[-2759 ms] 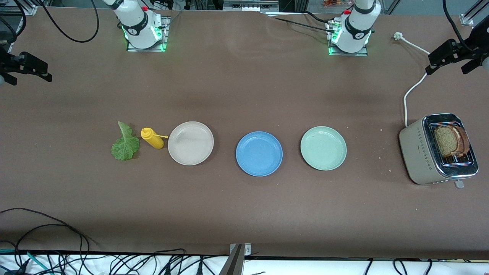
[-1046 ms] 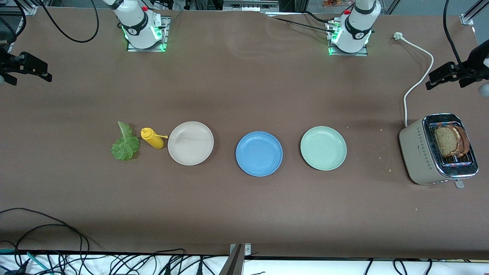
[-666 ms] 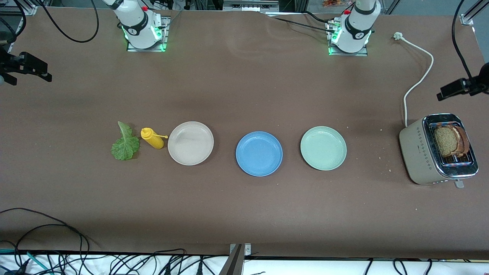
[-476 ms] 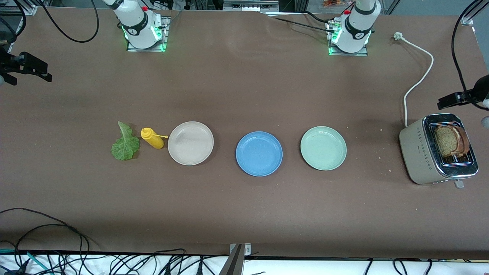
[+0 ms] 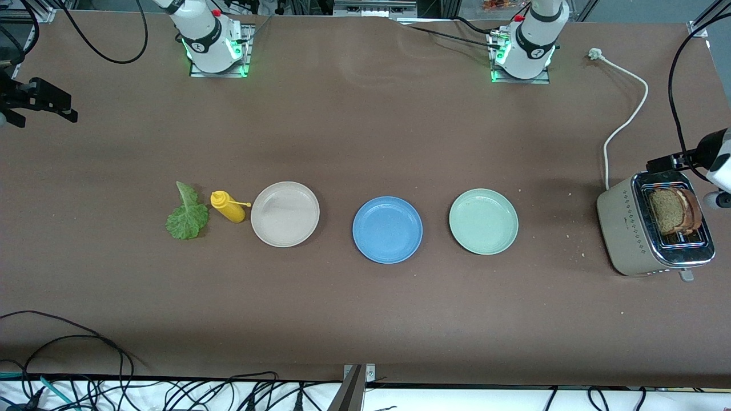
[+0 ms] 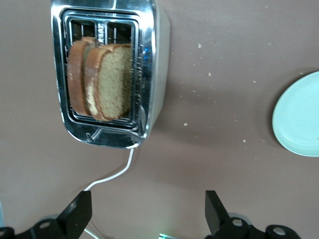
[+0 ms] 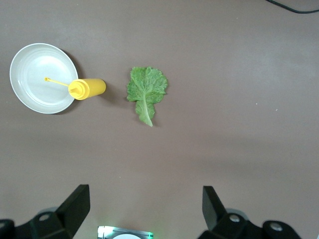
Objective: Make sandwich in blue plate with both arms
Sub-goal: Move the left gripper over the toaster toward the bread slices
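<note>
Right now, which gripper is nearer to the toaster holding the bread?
Left. The left gripper, open, hangs just above the toaster at the left arm's end of the table. The right gripper, also open, waits at the right arm's end, over bare table near the lettuce leaf.

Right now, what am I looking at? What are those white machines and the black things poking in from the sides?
Those are two robot arms. One picture comes from a camera high above the table, and two come from cameras on the arms' wrists. The black things are their jaws. The left gripper is open over the table beside the toaster, which has two toast slices standing in it. The right gripper waits, open and holding nothing, at its own end of the table. In a row lie a lettuce leaf, a yellow bottle, a beige plate, the blue plate and a green plate. All three plates hold nothing.
</note>
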You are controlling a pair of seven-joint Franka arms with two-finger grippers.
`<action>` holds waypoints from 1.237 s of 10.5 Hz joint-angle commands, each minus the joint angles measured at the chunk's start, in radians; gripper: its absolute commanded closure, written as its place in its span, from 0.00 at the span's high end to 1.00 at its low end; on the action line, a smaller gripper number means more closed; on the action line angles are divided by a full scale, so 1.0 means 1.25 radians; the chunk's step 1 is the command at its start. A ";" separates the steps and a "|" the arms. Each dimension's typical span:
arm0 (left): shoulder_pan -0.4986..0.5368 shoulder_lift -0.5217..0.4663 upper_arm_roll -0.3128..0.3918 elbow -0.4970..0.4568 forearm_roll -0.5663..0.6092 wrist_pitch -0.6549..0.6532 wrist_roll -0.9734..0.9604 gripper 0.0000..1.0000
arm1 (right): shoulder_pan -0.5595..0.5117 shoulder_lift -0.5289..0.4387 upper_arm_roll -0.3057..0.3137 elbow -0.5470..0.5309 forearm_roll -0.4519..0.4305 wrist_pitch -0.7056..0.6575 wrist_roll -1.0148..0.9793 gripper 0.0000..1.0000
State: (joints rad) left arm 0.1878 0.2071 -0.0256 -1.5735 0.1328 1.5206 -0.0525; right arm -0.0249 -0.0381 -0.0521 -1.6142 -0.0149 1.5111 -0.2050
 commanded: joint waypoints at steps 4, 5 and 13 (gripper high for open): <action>0.066 0.123 -0.008 0.024 -0.009 0.134 0.114 1.00 | -0.006 0.002 0.005 0.018 0.001 -0.016 0.002 1.00; 0.067 0.139 -0.007 0.023 -0.008 0.150 0.114 1.00 | -0.006 0.003 0.005 0.018 0.001 -0.016 0.002 1.00; 0.093 0.164 -0.006 0.024 0.003 0.169 0.161 1.00 | -0.006 0.003 0.005 0.018 0.001 -0.016 0.002 1.00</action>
State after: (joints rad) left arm 0.2909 0.4016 -0.0272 -1.5706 0.1313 1.7358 0.1132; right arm -0.0249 -0.0380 -0.0521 -1.6137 -0.0148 1.5104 -0.2050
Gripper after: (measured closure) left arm 0.000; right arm 0.000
